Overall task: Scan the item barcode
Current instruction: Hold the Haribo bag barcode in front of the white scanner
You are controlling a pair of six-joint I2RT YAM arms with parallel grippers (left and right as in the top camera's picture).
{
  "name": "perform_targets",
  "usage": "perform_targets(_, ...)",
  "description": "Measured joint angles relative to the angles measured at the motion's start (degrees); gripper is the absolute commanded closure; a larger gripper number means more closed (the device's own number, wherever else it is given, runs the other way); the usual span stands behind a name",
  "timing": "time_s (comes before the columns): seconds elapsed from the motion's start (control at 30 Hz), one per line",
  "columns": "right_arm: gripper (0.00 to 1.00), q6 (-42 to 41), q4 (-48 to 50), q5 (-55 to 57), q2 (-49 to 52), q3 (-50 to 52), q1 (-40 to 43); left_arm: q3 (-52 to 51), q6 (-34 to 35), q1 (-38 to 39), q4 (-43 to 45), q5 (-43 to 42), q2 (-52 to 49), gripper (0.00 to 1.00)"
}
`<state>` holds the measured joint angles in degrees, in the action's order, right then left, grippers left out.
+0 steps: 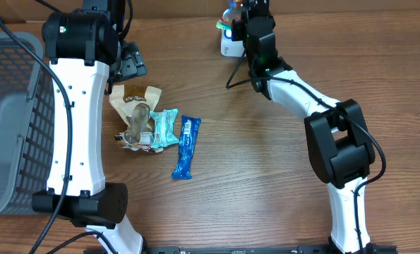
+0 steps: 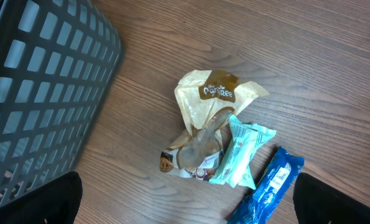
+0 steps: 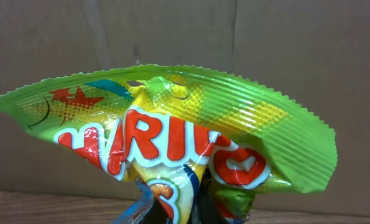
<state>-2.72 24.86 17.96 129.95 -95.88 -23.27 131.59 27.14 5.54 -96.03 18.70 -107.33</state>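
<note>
The right gripper [image 1: 241,21] is clamped shut on the lower part of a lime-green sweet packet [image 3: 172,124]. It holds the packet up at the far edge of the table [image 1: 266,176], just beside a small white scanner unit [image 1: 230,48]. The printed front faces the wrist camera and no barcode shows, so I cannot tell whether a scan has registered. I judge the task to be at the presenting step, with the packet lifted and brought to the reader. A brown cardboard wall [image 3: 296,50] stands close behind the packet, leaving little room to push further back; the free room lies toward the table's middle. The left gripper [image 2: 194,202] hangs with its jaws spread wide and empty above a tan packet [image 2: 212,93] with a clear window [image 2: 197,149], a teal packet [image 2: 244,152] and a blue bar wrapper [image 2: 268,186]. These lie bunched and partly overlapping, probably awaiting their turn. The grey mesh basket [image 2: 48,81] stands near them at the left edge.
</note>
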Motion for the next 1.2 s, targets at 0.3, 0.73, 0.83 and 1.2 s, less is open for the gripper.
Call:
perform_targets(0.3, 0.96, 0.02, 1.03, 0.02, 1.18, 0.00, 0.07, 0.00, 0.00, 0.00, 0.00, 0.00, 0.00, 0.00)
perform_targets(0.73, 0.96, 4.22, 4.59, -0.04, 3.61, 0.00, 0.74, 0.00, 0.02, 0.00, 0.00, -0.02, 0.00, 0.00)
perform_targets(0.83, 0.96, 4.83, 4.63, -0.04, 3.61, 0.00, 1.53, 0.00, 0.00, 0.00, 0.00, 0.00, 0.00, 0.00)
perform_targets(1.2, 0.96, 5.68, 5.25, -1.03, 3.74, 0.00, 2.82, 0.00, 0.02, 0.00, 0.00, 0.00, 0.00, 0.00)
